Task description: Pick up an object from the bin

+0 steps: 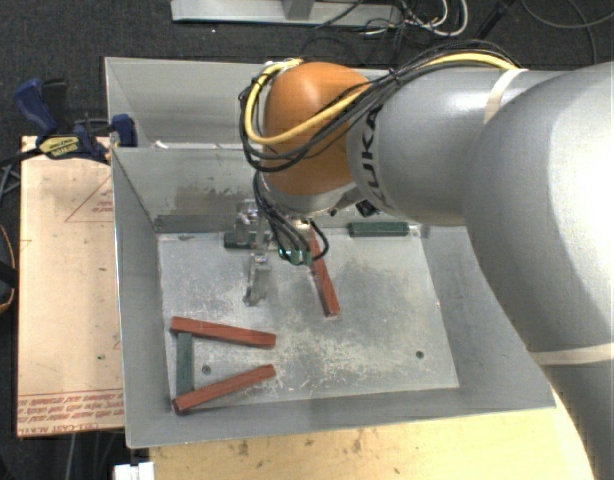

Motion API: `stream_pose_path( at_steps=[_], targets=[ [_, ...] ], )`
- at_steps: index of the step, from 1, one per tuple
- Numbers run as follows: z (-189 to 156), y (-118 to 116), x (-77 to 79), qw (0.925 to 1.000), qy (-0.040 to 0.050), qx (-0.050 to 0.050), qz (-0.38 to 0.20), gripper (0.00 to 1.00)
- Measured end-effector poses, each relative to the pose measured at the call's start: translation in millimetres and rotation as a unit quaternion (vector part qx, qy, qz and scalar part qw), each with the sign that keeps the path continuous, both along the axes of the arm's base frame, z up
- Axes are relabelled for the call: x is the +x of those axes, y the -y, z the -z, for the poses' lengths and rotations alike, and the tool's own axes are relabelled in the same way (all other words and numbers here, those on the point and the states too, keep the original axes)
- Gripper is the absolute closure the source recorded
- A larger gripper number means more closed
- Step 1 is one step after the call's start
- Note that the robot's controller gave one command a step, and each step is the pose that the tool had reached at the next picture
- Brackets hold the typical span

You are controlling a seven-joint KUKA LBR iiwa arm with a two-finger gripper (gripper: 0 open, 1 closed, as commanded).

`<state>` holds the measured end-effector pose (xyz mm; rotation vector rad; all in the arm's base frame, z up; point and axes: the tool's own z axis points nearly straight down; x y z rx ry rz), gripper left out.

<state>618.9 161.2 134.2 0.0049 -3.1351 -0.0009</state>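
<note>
My gripper hangs under the wrist's orange cover, low over the back middle of the bin floor. Just to its right a red-brown stick slants down and to the right, its upper end hidden under the wrist beside a small green piece. Whether that stick is held or lies on the floor I cannot tell. A dark green stick lies against the back wall just left of the gripper.
Near the front left corner lie two red-brown sticks with a green stick upright between their left ends. Another dark green stick lies along the back wall on the right. The arm covers the bin's right rim.
</note>
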Motion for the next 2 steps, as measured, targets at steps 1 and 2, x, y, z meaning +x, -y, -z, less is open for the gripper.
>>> stream_pose_path(
  at_steps=[1,2],
  targets=[
    [-4.8,0.6,2.0,1.0000,0.0037,0.000,0.001,0.00],
    [20.0,35.2,28.5,0.9997,0.0060,0.001,-0.026,0.00]
  ],
)
